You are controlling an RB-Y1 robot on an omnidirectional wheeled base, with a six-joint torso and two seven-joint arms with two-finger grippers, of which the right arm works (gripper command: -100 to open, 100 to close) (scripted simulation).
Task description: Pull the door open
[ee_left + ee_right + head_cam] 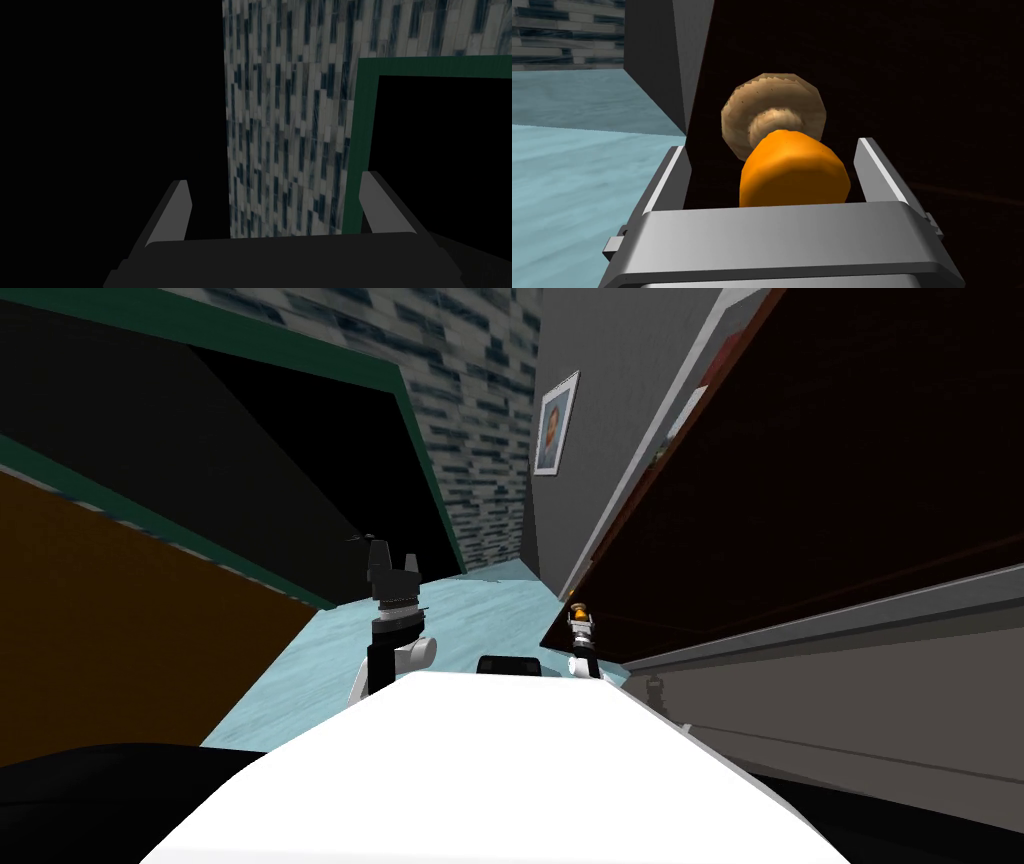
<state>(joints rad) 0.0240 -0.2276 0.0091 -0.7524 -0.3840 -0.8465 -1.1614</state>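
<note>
Your right gripper [772, 146], fingers apart either side of the orange door knob [792, 172], not pressing it, dark brown door [912, 75] behind, your left gripper [275, 178], fingers spread.

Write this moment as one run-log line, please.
step: grasp knob | right gripper: open, fingers straddling orange knob on dark door, not clamped | left gripper: open, raised, holding nothing

Orange knob [794, 172] on dark door [912, 100], between spread fingers of right hand [772, 146]
</note>
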